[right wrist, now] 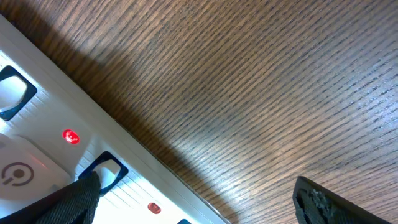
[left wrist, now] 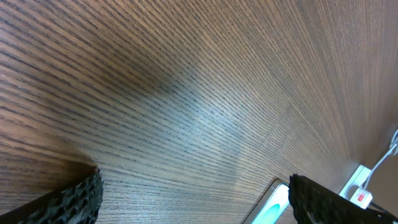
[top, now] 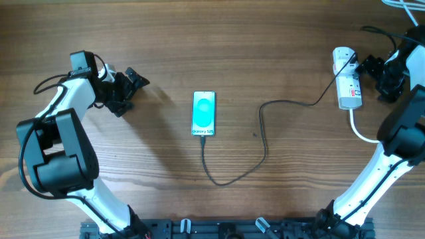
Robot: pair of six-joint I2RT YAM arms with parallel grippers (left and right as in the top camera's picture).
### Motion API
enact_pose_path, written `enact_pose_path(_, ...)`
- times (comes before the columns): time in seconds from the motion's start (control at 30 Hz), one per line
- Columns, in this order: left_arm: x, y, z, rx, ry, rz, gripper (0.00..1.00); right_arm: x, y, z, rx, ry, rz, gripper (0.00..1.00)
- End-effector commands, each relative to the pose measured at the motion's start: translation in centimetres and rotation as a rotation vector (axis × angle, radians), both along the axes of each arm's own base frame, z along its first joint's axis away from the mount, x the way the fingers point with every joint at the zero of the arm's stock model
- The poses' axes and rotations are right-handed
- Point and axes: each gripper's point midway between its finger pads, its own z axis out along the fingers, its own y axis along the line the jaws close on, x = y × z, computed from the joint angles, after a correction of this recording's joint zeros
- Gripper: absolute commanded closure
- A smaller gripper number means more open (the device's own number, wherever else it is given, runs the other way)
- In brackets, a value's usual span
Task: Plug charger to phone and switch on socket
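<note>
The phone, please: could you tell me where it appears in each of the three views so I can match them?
Overhead: the phone lies near the table's centre, screen lit teal.
Left wrist: only its corner shows at the bottom edge, right of centre.
Right wrist: not in it.
Shared landmark: the white socket, far right overhead, bottom-right corner in left wrist, lower left in right wrist.

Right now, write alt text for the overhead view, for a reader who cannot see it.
A phone with a teal screen lies at center, a thin black charger curving from its near end to a white socket at far right. The right hand is beside the socket; the left hand is open, far left.
</note>
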Motion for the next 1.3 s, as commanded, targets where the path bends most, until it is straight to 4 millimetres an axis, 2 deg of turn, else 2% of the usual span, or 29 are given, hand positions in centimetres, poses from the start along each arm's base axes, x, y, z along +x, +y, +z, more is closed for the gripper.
enact_pose_path(0.0,-1.4,1.0,-2.3,0.047,0.074,0.022,0.0,-2.0,0.9,-1.5,-0.002,0.1,0.05,0.0)
enact_pose_path(0.07,-1.4,1.0,-2.3,0.047,0.074,0.022,0.0,-1.7,0.1,0.9,-0.022,0.066,0.109,0.0)
enact_pose_path(0.1,-1.4,1.0,-2.3,0.047,0.074,0.022,0.0,-1.3,-0.3,2.7,-0.041,0.031,0.12,0.0)
enact_pose_path(0.13,-1.4,1.0,-2.3,0.047,0.074,0.022,0.0,-1.0,-0.4,5.6,-0.071,-0.033,0.153,0.0)
enact_pose_path(0.2,-1.4,1.0,-2.3,0.047,0.074,0.022,0.0,-0.8,-0.4,9.1,-0.108,-0.103,0.171,0.0)
enact_pose_path(0.27,-1.4,1.0,-2.3,0.047,0.074,0.022,0.0,-0.9,-0.3,11.0,-0.129,-0.137,0.17,0.0)
enact_pose_path(0.43,-1.4,1.0,-2.3,0.047,0.074,0.022,0.0,-2.2,0.4,9.7,-0.096,-0.085,0.168,0.0)
enact_pose_path(0.5,-1.4,1.0,-2.3,0.047,0.074,0.022,0.0,-1.9,0.2,9.8,-0.105,-0.098,0.169,0.0)
enact_pose_path(0.6,-1.4,1.0,-2.3,0.047,0.074,0.022,0.0,0.3,-0.9,10.4,-0.16,-0.186,0.166,0.0)
enact_pose_path(0.77,-1.4,1.0,-2.3,0.047,0.074,0.022,0.0,5.3,-3.5,12.9,-0.291,-0.398,0.159,0.0)
enact_pose_path(0.8,-1.4,1.0,-2.3,0.047,0.074,0.022,0.0,5.6,-3.6,13.1,-0.3,-0.413,0.158,0.0)
enact_pose_path(1.13,-1.5,1.1,-2.6,0.054,0.081,0.024,0.0,5.8,-3.7,13.3,-0.306,-0.423,0.158,0.01)
enact_pose_path(1.2,-1.3,0.9,-1.9,0.057,0.065,0.019,0.0,5.8,-3.7,13.3,-0.306,-0.422,0.158,0.0)
enact_pose_path(1.27,-0.7,0.8,0.4,0.072,0.003,0.015,0.0,5.8,-3.7,13.3,-0.306,-0.423,0.158,0.0)
